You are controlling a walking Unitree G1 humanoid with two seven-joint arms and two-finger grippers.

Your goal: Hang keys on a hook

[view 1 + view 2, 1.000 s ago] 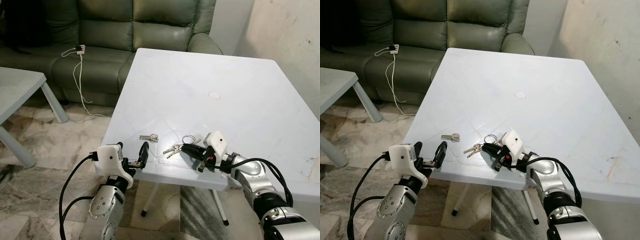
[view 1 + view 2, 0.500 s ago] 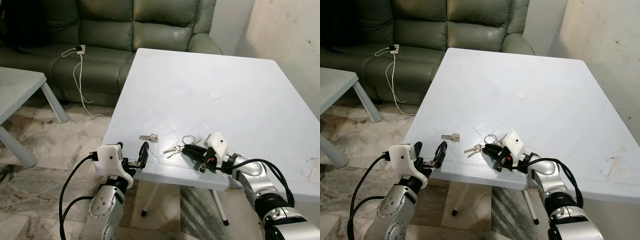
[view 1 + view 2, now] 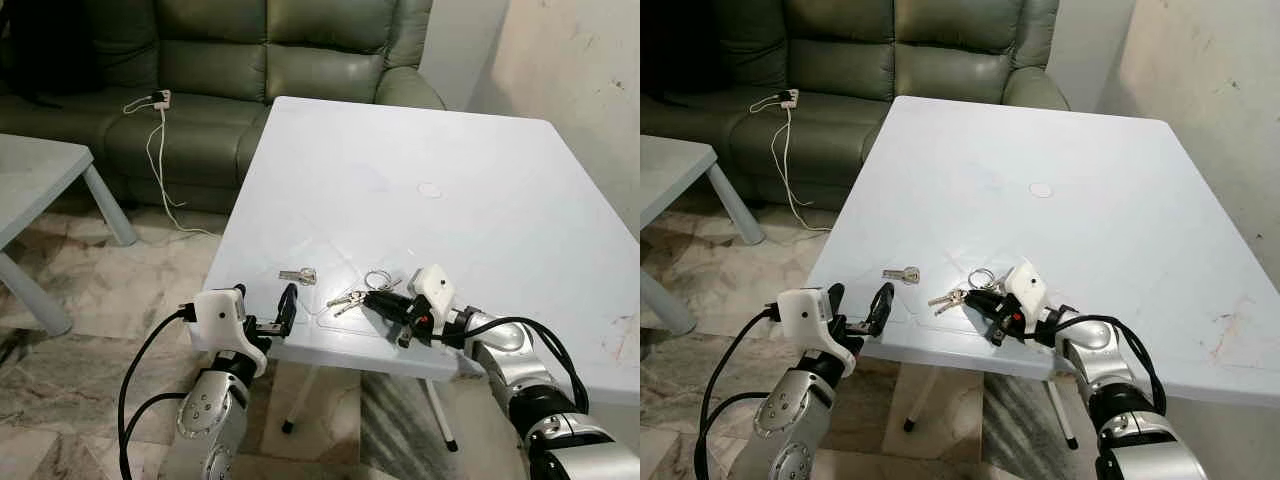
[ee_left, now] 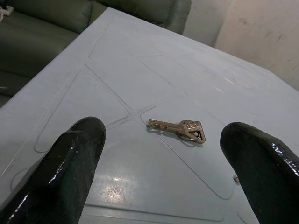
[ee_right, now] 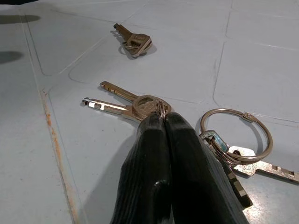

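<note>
Keys (image 5: 135,105) flat on white table (image 3: 400,150) near its near edge, right gripper (image 5: 161,122) still at them, fingers pressed together at the key heads, grasp unproven; left gripper (image 3: 286,305) idle, jaws wide, facing lone key (image 4: 180,128).

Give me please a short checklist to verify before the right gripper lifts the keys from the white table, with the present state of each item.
1. Right gripper shut at the pair of keys: ok; whether the ring is truly pinched: cannot tell.
2. Keys lie flat on the white table: ok.
3. Large key ring lies apart from the fingertips: ok; whether it is linked to the pair: cannot tell.
4. Single key lies apart from the bunch: ok.
5. Left gripper open at the table's edge, away from the lift: ok.
6. Hook located: not ok.
</note>
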